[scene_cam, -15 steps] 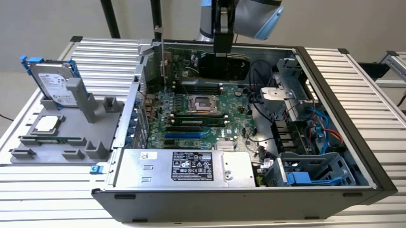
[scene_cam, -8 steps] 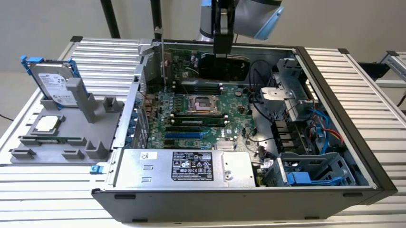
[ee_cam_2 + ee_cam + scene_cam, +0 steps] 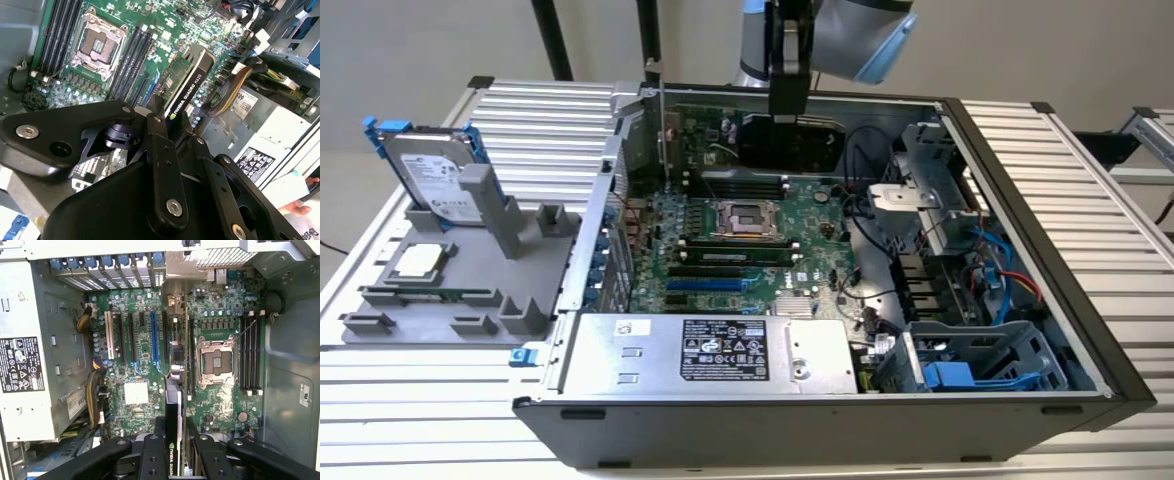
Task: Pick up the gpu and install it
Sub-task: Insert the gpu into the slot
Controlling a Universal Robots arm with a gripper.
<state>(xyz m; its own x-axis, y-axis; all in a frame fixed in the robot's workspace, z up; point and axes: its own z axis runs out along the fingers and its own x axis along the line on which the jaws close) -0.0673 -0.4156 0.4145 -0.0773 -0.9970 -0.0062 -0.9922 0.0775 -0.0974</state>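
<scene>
My gripper [image 3: 787,108] is shut on the gpu [image 3: 787,140], which hangs upright over the far part of the open computer case. In the second wrist view the gpu [image 3: 186,87] runs away from the gripper [image 3: 172,117], showing its black shroud edge beside its green board. In the first wrist view the gpu [image 3: 174,390] is edge-on between the fingers [image 3: 150,457]. It sits above the motherboard [image 3: 142,345], between the blue expansion slot [image 3: 154,337] and the CPU socket [image 3: 216,360]. I cannot tell whether its lower edge touches the board.
The case holds a silver power supply [image 3: 707,352] at the near side, a drive cage [image 3: 974,362] and loose cables [image 3: 874,200]. Outside it, at the exterior view's left, a grey fixture [image 3: 520,225] carries a hard drive [image 3: 434,172], a processor chip [image 3: 420,262] and a memory stick [image 3: 427,296].
</scene>
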